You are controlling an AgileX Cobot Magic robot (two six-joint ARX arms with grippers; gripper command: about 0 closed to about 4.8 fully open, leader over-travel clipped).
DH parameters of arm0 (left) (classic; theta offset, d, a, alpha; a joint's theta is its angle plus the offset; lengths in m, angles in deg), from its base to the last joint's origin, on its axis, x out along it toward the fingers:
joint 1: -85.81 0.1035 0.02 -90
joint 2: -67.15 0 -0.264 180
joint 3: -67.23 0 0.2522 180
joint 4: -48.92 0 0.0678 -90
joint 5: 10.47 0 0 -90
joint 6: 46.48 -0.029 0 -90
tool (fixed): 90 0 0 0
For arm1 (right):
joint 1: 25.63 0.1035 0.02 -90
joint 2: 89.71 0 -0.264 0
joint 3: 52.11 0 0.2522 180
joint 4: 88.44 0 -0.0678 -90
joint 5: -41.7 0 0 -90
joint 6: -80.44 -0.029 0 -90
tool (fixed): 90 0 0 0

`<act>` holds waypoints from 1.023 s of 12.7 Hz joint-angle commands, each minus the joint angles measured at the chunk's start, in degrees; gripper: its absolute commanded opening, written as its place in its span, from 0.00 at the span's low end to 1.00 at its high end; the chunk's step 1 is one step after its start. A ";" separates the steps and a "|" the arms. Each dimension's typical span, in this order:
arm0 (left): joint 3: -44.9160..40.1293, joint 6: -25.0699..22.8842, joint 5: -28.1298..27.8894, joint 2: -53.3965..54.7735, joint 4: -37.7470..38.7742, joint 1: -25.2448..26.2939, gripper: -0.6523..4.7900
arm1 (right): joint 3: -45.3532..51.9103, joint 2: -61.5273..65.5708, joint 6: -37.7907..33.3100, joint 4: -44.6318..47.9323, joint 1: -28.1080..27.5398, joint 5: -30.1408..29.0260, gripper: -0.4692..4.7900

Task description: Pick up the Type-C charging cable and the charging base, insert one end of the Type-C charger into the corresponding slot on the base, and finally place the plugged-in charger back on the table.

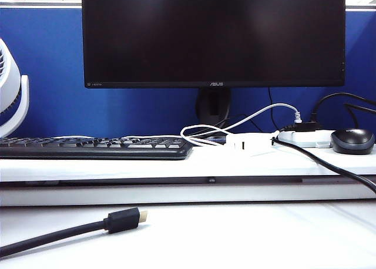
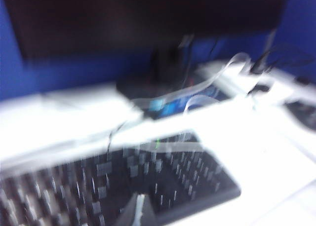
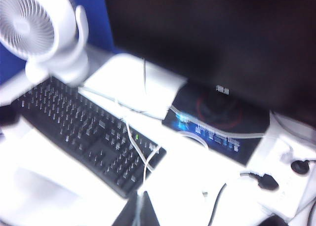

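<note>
Both the left gripper [image 2: 139, 211] and right gripper [image 3: 138, 212] are closed, empty, the left above the keyboard [image 1: 94, 147], the right high in front of the monitor.

White table [image 1: 247, 234] with raised shelf step [image 1: 117, 166]; on the step, black keyboard [image 1: 94, 147], charging base [image 1: 249, 141], power strip [image 1: 305, 138], mouse [image 1: 352, 141]; lower down, black cable [image 1: 64, 231].

smooth white table [image 1: 247, 234] with a soft sheen, glossy white plastic charging base [image 1: 247, 142], thin rubbery white Type-C charging cable [image 1: 235, 125], matt black plastic keyboard [image 1: 94, 147], dark glossy monitor [image 1: 212, 34], satin-black plastic mouse [image 1: 352, 141]
</note>
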 commanded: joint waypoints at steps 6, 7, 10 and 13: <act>-17.14 2.16 -4.17 2.08 -17.57 -0.04 0.11 | 64.02 -21.55 5.46 57.22 -0.09 -3.10 0.08; -18.47 1.95 -4.20 2.03 -17.51 -0.04 0.11 | 71.56 -21.94 5.42 62.40 -0.81 -3.08 0.08; -20.00 0.02 -4.17 2.03 -16.28 -0.04 0.11 | 83.52 -21.18 2.93 66.14 -2.51 -2.51 0.08; -19.98 0.20 -3.74 2.01 -11.98 -0.04 0.11 | 92.15 -21.22 0.74 72.32 -6.49 -0.28 0.08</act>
